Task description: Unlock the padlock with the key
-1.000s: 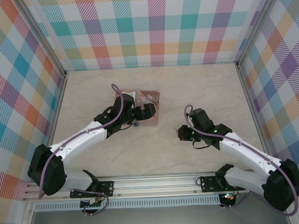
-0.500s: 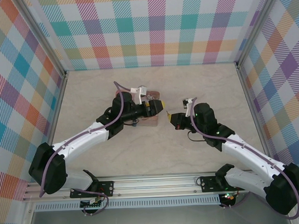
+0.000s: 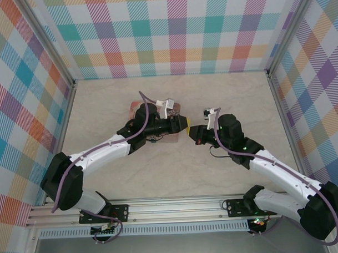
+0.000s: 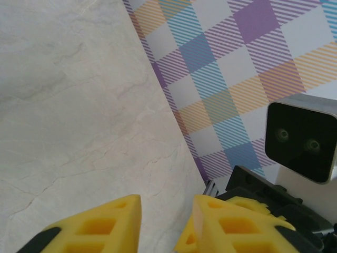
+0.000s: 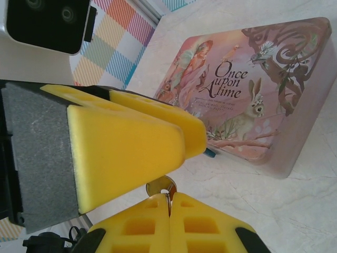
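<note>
Fingers of the right gripper (image 5: 169,199) press together on the one key (image 5: 162,185), its metal head poking out at their tips, just right of the left gripper (image 4: 166,211), whose jaws stand slightly apart with nothing seen between. One padlock (image 5: 210,153), a teal sliver, peeks out at the edge of the single pink tin (image 5: 253,100), left of centre.

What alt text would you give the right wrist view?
The right gripper, shut on the small metal key, faces the left gripper close in front. Behind them a pink picture tin lies on the pale table.
</note>
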{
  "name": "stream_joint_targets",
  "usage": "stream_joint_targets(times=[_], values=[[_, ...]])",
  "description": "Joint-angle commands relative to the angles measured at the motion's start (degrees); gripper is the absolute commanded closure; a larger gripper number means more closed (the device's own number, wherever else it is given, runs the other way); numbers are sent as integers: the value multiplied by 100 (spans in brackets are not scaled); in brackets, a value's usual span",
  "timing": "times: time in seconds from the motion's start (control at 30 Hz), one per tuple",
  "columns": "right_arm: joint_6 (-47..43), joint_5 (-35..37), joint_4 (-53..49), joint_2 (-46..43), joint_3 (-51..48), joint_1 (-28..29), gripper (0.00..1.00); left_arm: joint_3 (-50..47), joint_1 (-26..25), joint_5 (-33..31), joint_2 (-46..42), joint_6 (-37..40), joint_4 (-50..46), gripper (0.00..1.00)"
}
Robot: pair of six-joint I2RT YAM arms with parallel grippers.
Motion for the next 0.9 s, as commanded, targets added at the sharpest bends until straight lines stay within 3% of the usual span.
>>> stream_joint_targets(times=[0.0, 0.1, 0.23, 0.33, 0.47, 0.6, 0.77, 0.87], values=[[10, 30, 90, 19, 159, 54, 100, 142, -73, 20, -20, 72, 200, 73], [-2, 92, -22, 19, 165, 68, 100, 133, -72, -35, -49, 110, 168, 81], [66, 172, -21, -14, 112, 69, 100, 145, -71, -64, -70, 154, 60, 99], [74, 155, -51, -38, 110, 69, 100, 142, -68, -73, -98, 177, 42, 100], [20, -58, -117, -261, 26, 13, 76, 154, -76, -150, -280, 418, -76, 100], [-52, -1095, 157, -662, -224, -414, 50, 308, -76, -154, -493, 752, -292, 100], [408, -2520, 1491, -1051, -590, -1302, 27, 676, -76, 45, -666, 1154, -613, 100], [705, -3008, 2435, -1057, -581, -1642, 15, 935, -73, 160, -747, 1354, -822, 100]])
